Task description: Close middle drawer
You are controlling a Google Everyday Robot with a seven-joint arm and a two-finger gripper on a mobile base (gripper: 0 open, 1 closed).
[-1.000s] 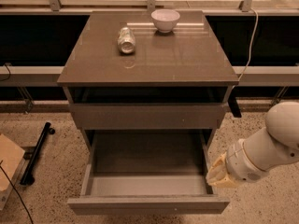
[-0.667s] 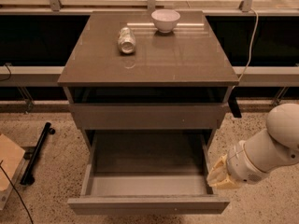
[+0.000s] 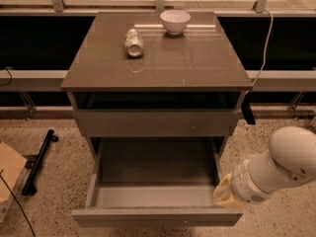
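The middle drawer [image 3: 157,216] is pulled far out of the grey-brown cabinet [image 3: 158,58]. Its low plain front panel faces me and its pale grey floor [image 3: 155,169] is bare. Above it is a drawer with a taller front panel [image 3: 155,123], pushed almost in. My white arm [image 3: 276,167] comes in from the right. My gripper [image 3: 223,191] is at the drawer's right front corner, against the outer side wall, and its fingers are in plain view in front of the wrist.
On the cabinet top a white bowl [image 3: 175,21] stands at the back and a can [image 3: 133,42] lies on its side. A black bar [image 3: 39,159] and a cardboard piece [image 3: 10,169] lie on the speckled floor at the left. A cable [image 3: 264,38] hangs at the right.
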